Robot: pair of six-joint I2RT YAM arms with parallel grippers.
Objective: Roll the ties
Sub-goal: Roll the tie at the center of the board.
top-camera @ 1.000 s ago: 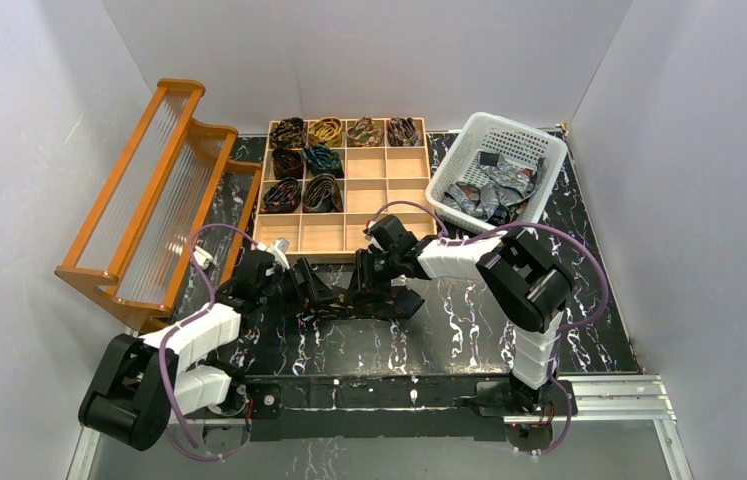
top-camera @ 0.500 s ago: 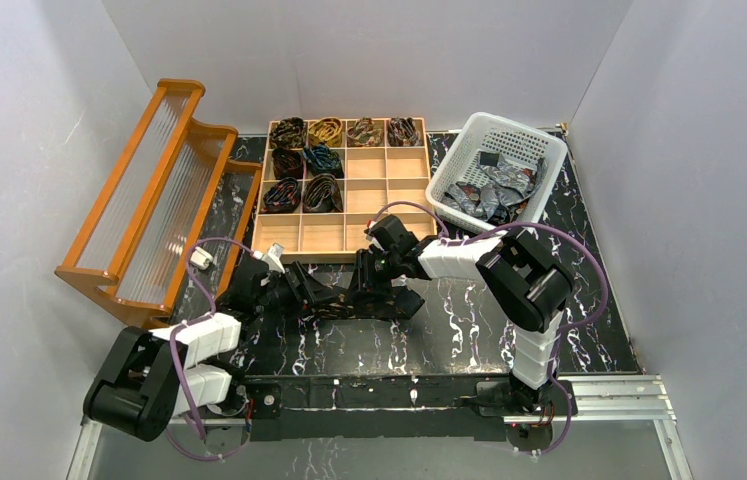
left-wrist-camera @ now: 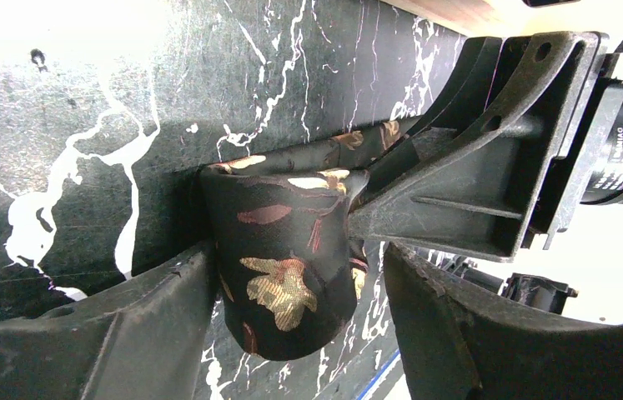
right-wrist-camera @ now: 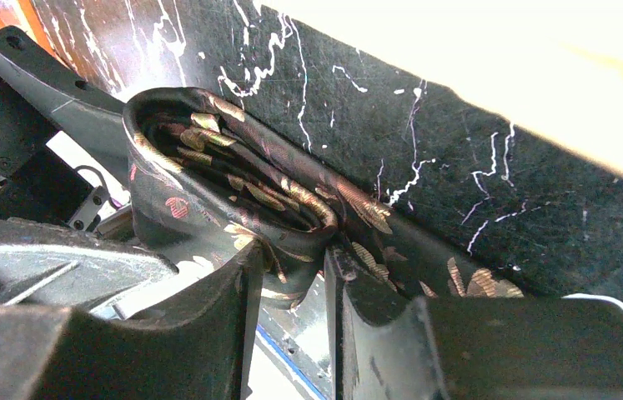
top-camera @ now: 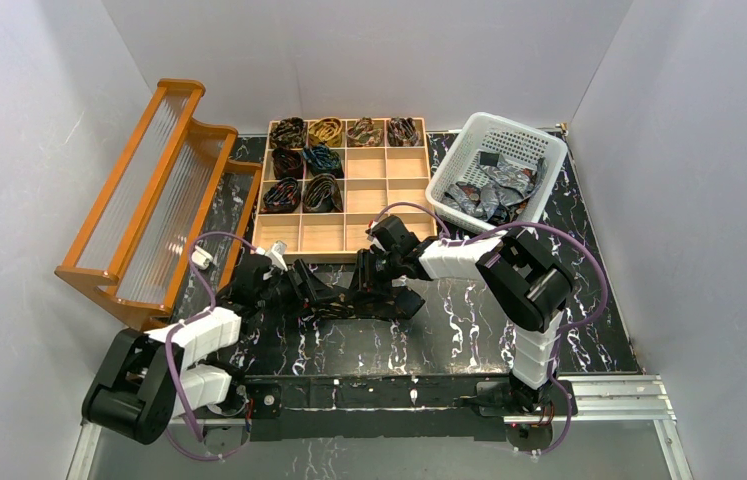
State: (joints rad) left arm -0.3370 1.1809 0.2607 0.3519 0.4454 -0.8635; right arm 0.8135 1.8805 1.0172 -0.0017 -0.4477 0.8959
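Mid-roll on 1 dark leaf-print tie (left-wrist-camera: 278, 217): it lies on the table (top-camera: 469, 310) just in front of the wooden tray (top-camera: 404, 195), partly wound into a fat coil with a tail trailing flat. My right gripper (right-wrist-camera: 291, 258) is pinched nearly closed on the coil's layers; my left gripper (left-wrist-camera: 295, 267) stands wide around the coil, 1 finger touching cloth, the other just beside it, no real squeeze. Next, I judge: pin the core, wind on the tail, then tray it.
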